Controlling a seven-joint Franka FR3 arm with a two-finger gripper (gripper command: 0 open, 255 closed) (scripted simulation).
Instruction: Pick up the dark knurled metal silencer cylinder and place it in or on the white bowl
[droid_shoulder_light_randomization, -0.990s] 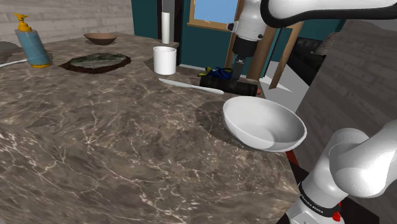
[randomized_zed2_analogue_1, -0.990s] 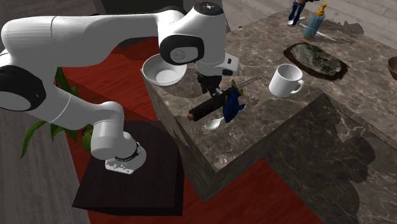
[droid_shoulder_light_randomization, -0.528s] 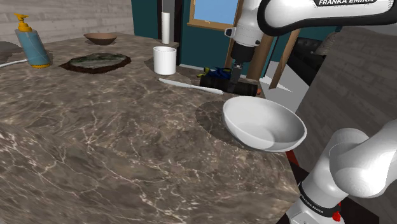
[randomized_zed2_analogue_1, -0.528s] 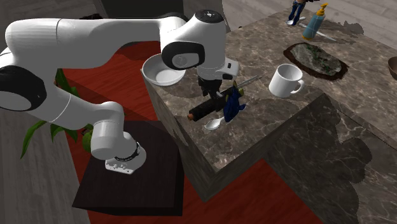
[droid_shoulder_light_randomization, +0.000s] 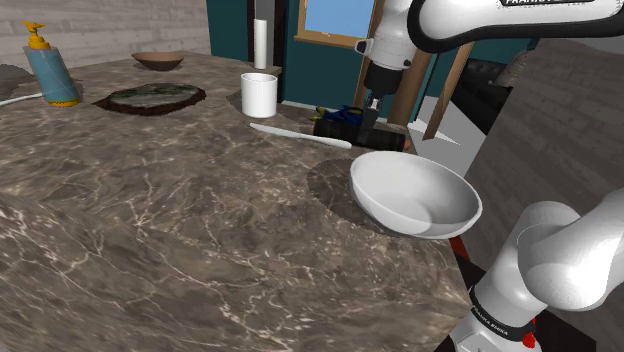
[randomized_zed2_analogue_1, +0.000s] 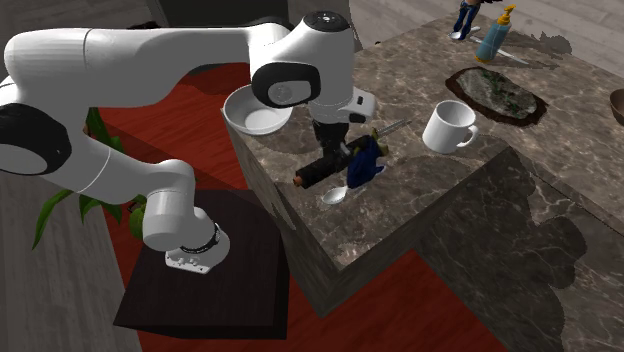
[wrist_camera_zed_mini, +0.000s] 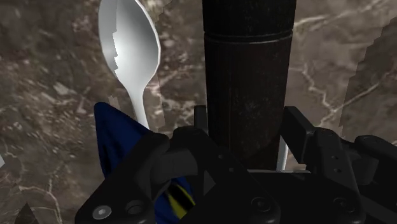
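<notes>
The cylinder (wrist_camera_zed_mini: 248, 83) lies flat on the table (droid_shoulder_light_randomization: 180, 220), near its edge, with a white spoon (wrist_camera_zed_mini: 130, 44) and a blue thing (wrist_camera_zed_mini: 118, 137) just beside it. The claw (wrist_camera_zed_mini: 248, 122) is down over the cylinder, and its two fingers sit tight against the cylinder's sides with no gap to see, so it looks shut on it. The cylinder is not yet off the table. This looks like the grabbing step, so the task seems to be in its first half. The next move is likely a lift straight up, so the spoon and the blue thing do not get dragged along. Then the arm would carry the cylinder a short way to the white bowl (droid_shoulder_light_randomization: 400, 185), which sits near the table's edge on the stand's side, and set it down inside. The cylinder is long, so it may lean on the bowl's rim. The table is brown stone with pale lines. Farther off on it stand a white mug (droid_shoulder_light_randomization: 259, 94), a white stick (droid_shoulder_light_randomization: 300, 134), a dark flat slab (droid_shoulder_light_randomization: 150, 97), a brown bowl (droid_shoulder_light_randomization: 158, 60) and a blue soap bottle (droid_shoulder_light_randomization: 50, 68). Behind the table there is a teal wall (droid_shoulder_light_randomization: 230, 30). The floor (randomized_zed2_analogue_1: 200, 110) is red, and green leaves (randomized_zed2_analogue_1: 60, 215) show beside the dark stand (randomized_zed2_analogue_1: 205, 275).
</notes>
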